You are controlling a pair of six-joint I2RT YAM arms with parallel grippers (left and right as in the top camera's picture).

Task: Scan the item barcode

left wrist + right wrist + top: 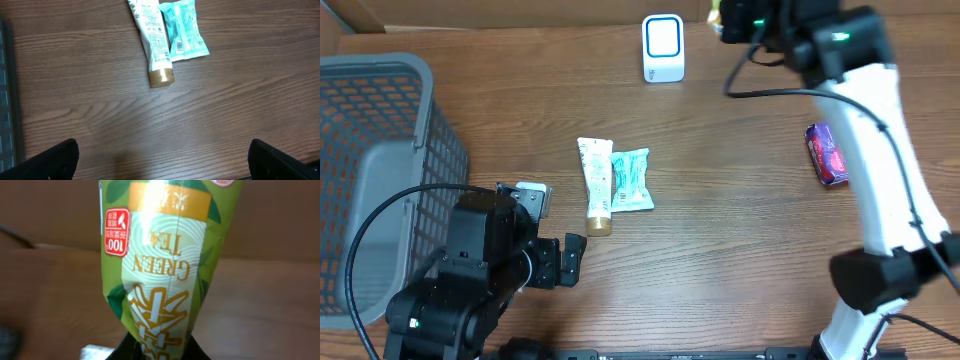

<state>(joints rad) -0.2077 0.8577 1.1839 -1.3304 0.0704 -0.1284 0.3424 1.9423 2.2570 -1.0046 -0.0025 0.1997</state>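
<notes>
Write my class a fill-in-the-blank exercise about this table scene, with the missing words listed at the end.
1. The right pincer is shut on a green packet printed GREEN ____.
2. The white tube beside the teal packet has a ____ cap.
3. The left pincer is ____, holding nothing.
4. The grey basket stands on the ____ arm's side.

Missing words: TEA; gold; open; left.

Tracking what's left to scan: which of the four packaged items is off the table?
The green tea packet, pinched in the right end effector. The gold-capped tube, teal packet and purple packet all lie on the table.
</notes>
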